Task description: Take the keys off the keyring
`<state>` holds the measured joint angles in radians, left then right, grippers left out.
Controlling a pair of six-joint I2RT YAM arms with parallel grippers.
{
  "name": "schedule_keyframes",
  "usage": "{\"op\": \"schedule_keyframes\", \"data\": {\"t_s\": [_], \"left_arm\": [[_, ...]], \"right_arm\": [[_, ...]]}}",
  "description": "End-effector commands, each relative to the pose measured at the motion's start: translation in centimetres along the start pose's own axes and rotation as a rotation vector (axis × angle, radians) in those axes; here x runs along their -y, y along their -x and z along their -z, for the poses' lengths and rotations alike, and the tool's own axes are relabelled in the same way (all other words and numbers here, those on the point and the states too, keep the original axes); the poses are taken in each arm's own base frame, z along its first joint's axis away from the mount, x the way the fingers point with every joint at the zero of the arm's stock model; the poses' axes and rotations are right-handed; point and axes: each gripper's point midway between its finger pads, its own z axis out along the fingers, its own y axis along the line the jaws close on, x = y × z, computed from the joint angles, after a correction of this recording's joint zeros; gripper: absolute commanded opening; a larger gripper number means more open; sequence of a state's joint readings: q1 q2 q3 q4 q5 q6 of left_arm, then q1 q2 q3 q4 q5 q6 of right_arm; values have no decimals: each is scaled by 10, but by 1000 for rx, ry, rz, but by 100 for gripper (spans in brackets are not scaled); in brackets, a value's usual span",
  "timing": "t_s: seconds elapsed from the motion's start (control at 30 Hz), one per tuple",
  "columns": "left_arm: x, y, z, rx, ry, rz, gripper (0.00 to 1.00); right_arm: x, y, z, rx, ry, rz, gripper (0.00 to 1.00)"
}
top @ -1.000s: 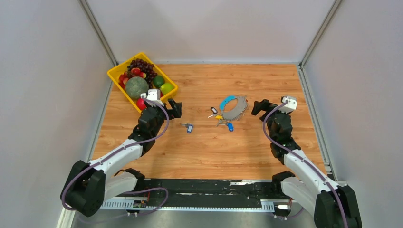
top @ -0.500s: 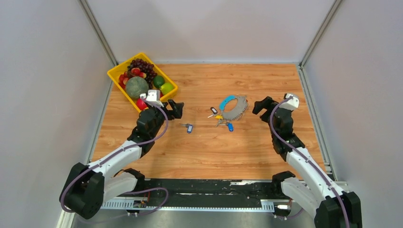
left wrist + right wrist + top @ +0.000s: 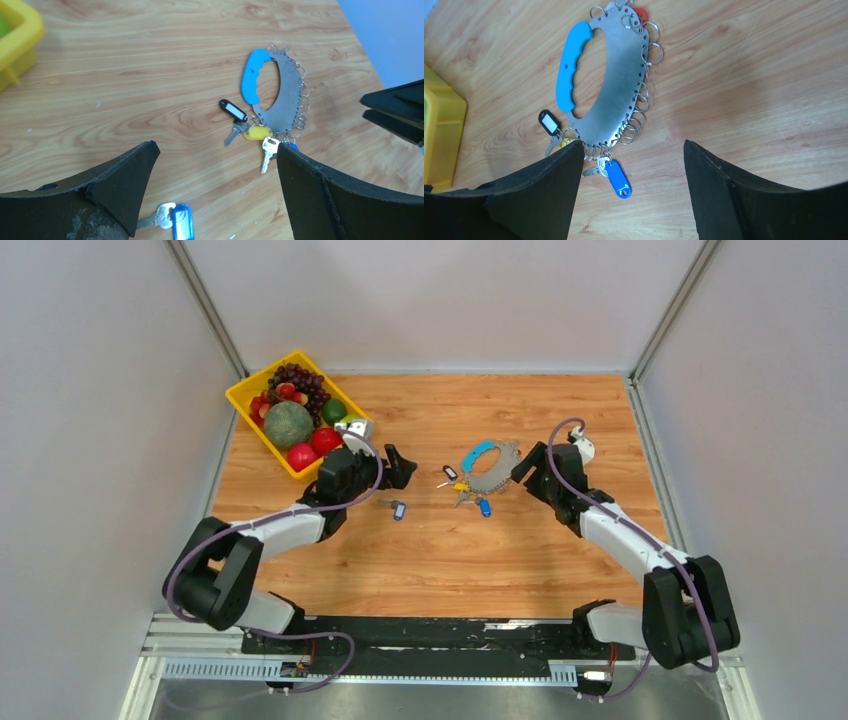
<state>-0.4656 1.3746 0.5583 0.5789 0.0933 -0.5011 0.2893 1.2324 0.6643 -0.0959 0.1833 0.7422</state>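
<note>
As the keyring lies flat mid-frame on the tabletop, keys bunched at its lower end, left pincer & right pincer flank it, both open, empty, prob. to pin and pull.

Keyring between left pincer and right pincer, loose blue-tagged key nearby

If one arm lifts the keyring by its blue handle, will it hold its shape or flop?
The keyring looks like a flat metal crescent, so it probably stays rigid. Its small rings and attached keys look loosely threaded and would likely swing. Lying flat on the table, it may slide when pushed.
</note>
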Motion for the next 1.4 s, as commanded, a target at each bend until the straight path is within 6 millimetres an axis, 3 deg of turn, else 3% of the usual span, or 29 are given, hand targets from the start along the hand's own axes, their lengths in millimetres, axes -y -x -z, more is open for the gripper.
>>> {"op": "schedule_keyframes", "data": {"t_s": [0.0,0.2,0.27,0.3,0.33,0.37,0.4,0.43,0.47,0.57,0.87,1.03,1.17,1.27,1.37], "left_arm": [[28,-1,-24,-52,-115,13,98],[42,-15,-62,-198,-154,55,90],[51,-7,-78,-207,-172,60,89],[46,-21,-84,-252,-156,72,88],[53,-13,-92,-246,-177,72,87],[48,-28,-98,-294,-165,85,86],[56,-23,-105,-297,-195,88,85],[52,-37,-111,-340,-185,107,84],[61,-32,-117,-344,-223,112,83],[64,-55,-134,-413,-244,127,81],[79,-80,-176,-485,-288,155,75],[75,-102,-188,-533,-293,196,71],[82,-114,-189,-580,-351,237,60],[92,-109,-183,-577,-402,266,48],[105,-100,-172,-556,-469,286,39]], "right_arm": [[-23,4,-7,-38,46,-61,73],[-14,-4,-29,-102,77,-68,59],[-14,-5,-37,-115,124,-74,56],[-15,-5,-40,-113,143,-74,56],[-14,-7,-43,-119,155,-67,55],[-13,-10,-47,-127,158,-61,55],[-13,-13,-51,-135,159,-57,55],[-12,-16,-55,-145,160,-54,55],[-11,-19,-60,-156,157,-54,55],[-8,-26,-73,-186,146,-55,55],[-6,-41,-100,-230,149,-93,53],[-7,-45,-104,-240,166,-112,45],[-25,-44,-99,-242,281,-102,23],[-43,-42,-90,-250,380,-99,17],[-55,-40,-80,-254,455,-97,1]]}}
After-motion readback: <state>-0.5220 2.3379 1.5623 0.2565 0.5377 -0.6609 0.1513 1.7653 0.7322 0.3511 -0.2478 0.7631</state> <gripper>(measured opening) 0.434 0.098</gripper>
